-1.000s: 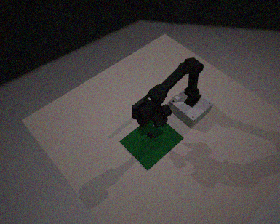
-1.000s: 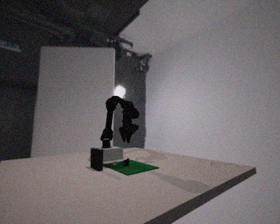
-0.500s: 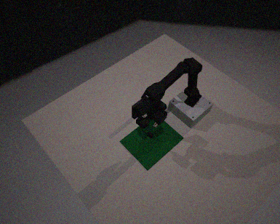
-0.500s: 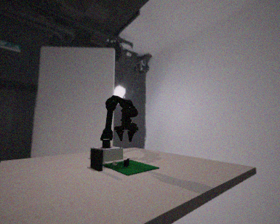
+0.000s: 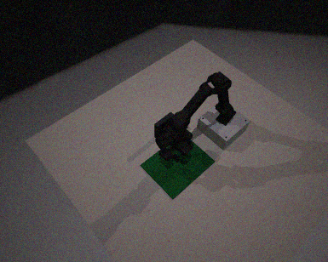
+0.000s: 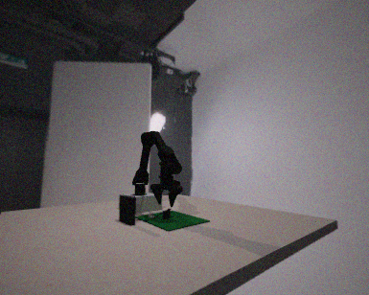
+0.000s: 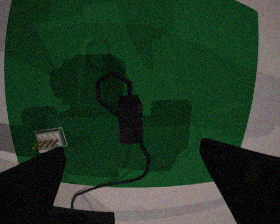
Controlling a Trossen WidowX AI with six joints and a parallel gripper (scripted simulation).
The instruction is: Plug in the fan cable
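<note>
- Tabletop [image 5: 95, 106] [image 6: 74, 249] [image 7: 166, 195]: bears the green board [image 5: 175, 185] [image 6: 186, 221] [image 7: 206, 40].
- Claw [image 5: 175, 159] [image 6: 166, 206] [image 7: 134, 151]: above the board, fingers wide apart, gripping nothing.
- Dark fan [image 7: 86, 216]: partly visible at the wrist view's lower edge.
- Plug [image 7: 132, 120]: dark, over the board, cable [image 7: 148, 162] attached, apart from the header.
- Four-pin header [image 7: 52, 139]: beside one fingertip in the wrist view; contact indeterminable.

plug [image 7: 131, 120] on board [image 5: 173, 187] [image 6: 170, 226] [image 7: 206, 65], header [image 7: 51, 139] to its left in wrist view
</note>
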